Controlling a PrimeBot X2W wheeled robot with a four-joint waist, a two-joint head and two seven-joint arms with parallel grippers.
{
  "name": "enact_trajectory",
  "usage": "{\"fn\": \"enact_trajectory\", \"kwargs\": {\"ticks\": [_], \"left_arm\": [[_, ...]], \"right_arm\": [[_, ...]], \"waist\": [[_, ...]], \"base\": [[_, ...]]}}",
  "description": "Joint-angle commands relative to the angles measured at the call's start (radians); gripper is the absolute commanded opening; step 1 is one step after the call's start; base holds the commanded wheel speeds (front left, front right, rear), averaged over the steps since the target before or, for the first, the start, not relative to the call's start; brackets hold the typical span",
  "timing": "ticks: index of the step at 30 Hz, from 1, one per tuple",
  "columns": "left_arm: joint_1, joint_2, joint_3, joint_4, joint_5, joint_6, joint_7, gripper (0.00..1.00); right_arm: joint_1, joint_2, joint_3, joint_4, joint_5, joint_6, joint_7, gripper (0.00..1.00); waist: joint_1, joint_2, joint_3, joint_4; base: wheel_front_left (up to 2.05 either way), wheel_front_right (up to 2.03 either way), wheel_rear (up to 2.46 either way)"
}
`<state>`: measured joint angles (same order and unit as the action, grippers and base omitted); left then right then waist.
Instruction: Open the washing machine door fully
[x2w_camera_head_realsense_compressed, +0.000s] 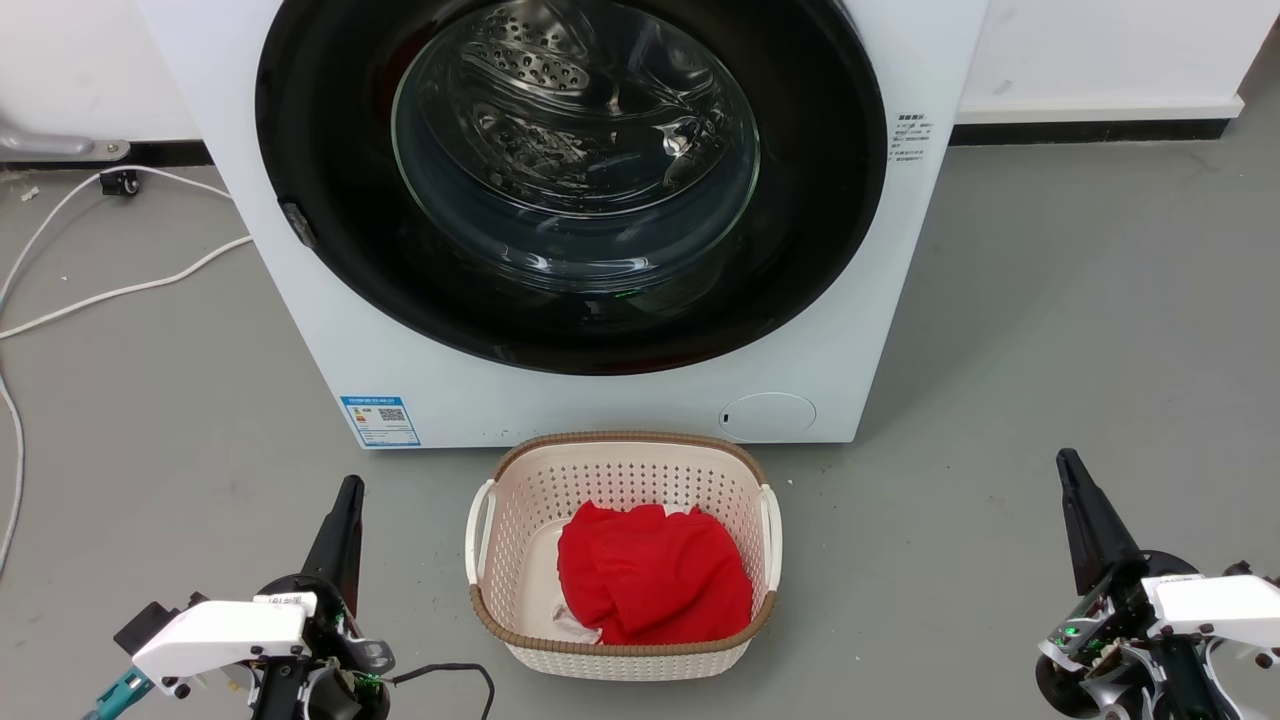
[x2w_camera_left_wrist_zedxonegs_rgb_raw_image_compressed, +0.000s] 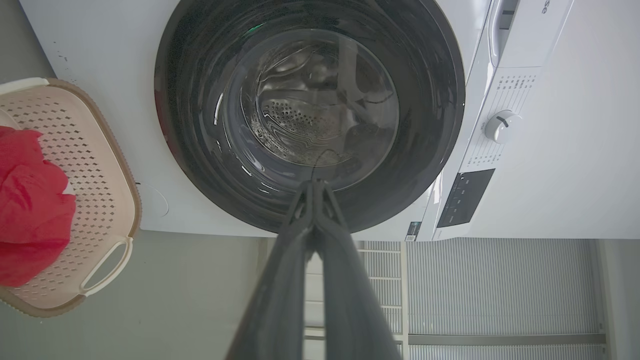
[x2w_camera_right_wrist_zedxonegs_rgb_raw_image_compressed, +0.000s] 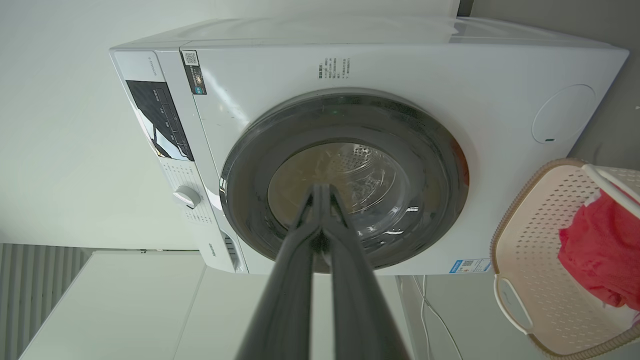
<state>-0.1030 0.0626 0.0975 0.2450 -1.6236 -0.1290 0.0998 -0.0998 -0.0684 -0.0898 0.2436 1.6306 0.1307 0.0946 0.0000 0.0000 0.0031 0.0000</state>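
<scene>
The white washing machine (x2w_camera_head_realsense_compressed: 600, 400) stands straight ahead, its round glossy black door (x2w_camera_head_realsense_compressed: 330, 200) lying flat against the front, with the clear glass bowl window (x2w_camera_head_realsense_compressed: 575, 150) showing the steel drum behind. The door (x2w_camera_left_wrist_zedxonegs_rgb_raw_image_compressed: 200, 125) also fills the top of the left wrist view, and the door (x2w_camera_right_wrist_zedxonegs_rgb_raw_image_compressed: 430, 165) sits centred in the right wrist view. My left gripper (x2w_camera_head_realsense_compressed: 350, 487) is low at the left, shut, holding nothing, well short of the machine. Low at the right, my right gripper (x2w_camera_head_realsense_compressed: 1066, 460) is likewise shut and empty. Fingertips meet in both wrist views (x2w_camera_left_wrist_zedxonegs_rgb_raw_image_compressed: 314, 184) (x2w_camera_right_wrist_zedxonegs_rgb_raw_image_compressed: 321, 187).
A cream perforated laundry basket (x2w_camera_head_realsense_compressed: 520, 470) holding a red cloth (x2w_camera_head_realsense_compressed: 650, 585) sits on the grey floor right before the machine, between my arms. White cables (x2w_camera_head_realsense_compressed: 120, 290) trail over the floor at the left. The control panel with a knob (x2w_camera_left_wrist_zedxonegs_rgb_raw_image_compressed: 501, 126) is on the machine's top front.
</scene>
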Motion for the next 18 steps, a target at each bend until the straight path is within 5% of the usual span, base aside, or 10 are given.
{"fn": "enact_trajectory", "kwargs": {"ticks": [1,9,10,18], "left_arm": [[-0.008,0.0,0.001,0.001,0.003,-0.003,0.003,0.0],[-0.008,-0.001,0.003,0.001,0.004,-0.003,0.003,0.0],[0.0,-0.001,0.002,0.0,0.001,0.0,0.003,1.0],[0.011,-0.005,-0.019,-0.014,0.003,0.001,-0.018,1.0]], "right_arm": [[-0.013,0.002,-0.003,0.002,-0.005,0.0,0.004,0.0],[-0.014,0.003,-0.005,0.002,-0.007,0.0,0.005,0.0],[0.0,0.002,-0.003,0.0,-0.003,0.0,0.003,1.0],[0.018,0.006,0.017,-0.011,-0.012,0.0,-0.027,1.0]], "waist": [[0.0,0.0,0.0,0.0],[0.0,0.0,0.0,0.0],[0.0,0.0,0.0,0.0],[0.0,0.0,0.0,-0.002]], "base": [[0.0,0.0,0.0],[0.0,0.0,0.0],[0.0,0.0,0.0],[0.0,0.0,0.0]]}}
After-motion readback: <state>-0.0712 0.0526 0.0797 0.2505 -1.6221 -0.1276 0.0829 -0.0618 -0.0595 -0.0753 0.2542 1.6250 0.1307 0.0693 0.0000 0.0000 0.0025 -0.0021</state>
